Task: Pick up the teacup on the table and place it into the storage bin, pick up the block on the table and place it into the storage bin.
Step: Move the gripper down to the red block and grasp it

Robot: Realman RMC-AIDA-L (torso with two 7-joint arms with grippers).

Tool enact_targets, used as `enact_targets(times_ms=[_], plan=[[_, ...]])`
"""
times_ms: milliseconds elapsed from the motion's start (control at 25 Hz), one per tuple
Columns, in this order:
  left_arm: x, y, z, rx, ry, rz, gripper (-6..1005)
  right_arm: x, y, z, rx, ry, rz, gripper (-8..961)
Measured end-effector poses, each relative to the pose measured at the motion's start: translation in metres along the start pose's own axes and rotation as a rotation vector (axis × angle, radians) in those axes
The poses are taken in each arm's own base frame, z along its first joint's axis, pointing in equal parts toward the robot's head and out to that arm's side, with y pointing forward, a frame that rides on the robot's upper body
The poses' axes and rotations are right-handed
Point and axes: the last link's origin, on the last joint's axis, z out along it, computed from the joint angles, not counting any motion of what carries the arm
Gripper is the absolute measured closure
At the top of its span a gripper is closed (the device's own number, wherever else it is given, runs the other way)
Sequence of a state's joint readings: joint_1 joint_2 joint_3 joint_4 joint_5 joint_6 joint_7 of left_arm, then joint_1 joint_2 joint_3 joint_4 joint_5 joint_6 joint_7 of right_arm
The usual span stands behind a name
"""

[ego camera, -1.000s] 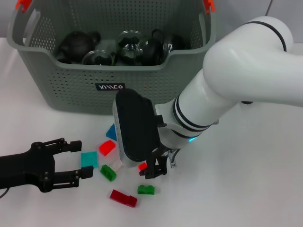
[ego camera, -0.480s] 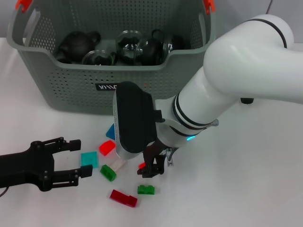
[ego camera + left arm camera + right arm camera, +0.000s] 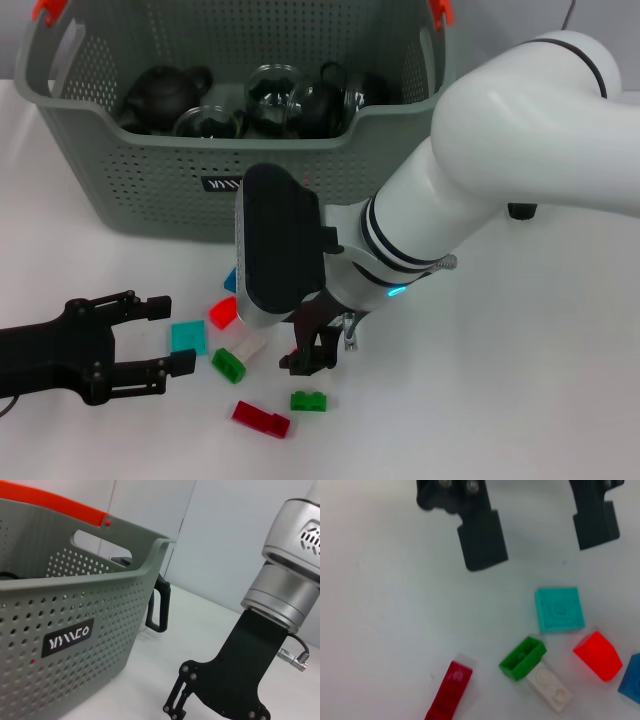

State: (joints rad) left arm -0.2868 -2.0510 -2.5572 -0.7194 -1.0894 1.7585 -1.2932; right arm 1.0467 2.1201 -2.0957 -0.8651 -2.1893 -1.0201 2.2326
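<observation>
Right gripper (image 3: 312, 358) down among the blocks, a green block (image 3: 308, 402) just below its tips, grip state unclear; left gripper (image 3: 168, 337) wide open beside a teal block (image 3: 187, 335)

I see the grey-green perforated storage bin (image 3: 230, 190) upright at twelve o'clock on my table, orange clips on its handles, black label facing me. Small coloured blocks (image 3: 228, 364) lie scattered at six o'clock of it.

The right arm reaches in from 2 o'clock, its right hand (image 3: 312, 358) angled steeply down. The left hand (image 3: 158, 337) lies at 8 o'clock, fingers spread.
</observation>
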Motion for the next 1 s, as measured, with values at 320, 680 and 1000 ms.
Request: enact_targets(times_ms=[320,680,1000], plan=[[0.0011,-0.0003,-0.001,-0.001,-0.002,0.006,170,-0.0035,0.0002,-0.0037,-0.01,-0.002,0.005,415],[0.0016,-0.0014,-0.0007,0.001,-0.003,0.007,170,-0.0039,-0.002,-0.0075,-0.015,0.001,0.012,416],[0.0018,-0.0012,-0.0009,0.0,-0.002,0.004,170,-0.0046,-0.0019,-0.0081,-0.017,0.0,0.013,416]])
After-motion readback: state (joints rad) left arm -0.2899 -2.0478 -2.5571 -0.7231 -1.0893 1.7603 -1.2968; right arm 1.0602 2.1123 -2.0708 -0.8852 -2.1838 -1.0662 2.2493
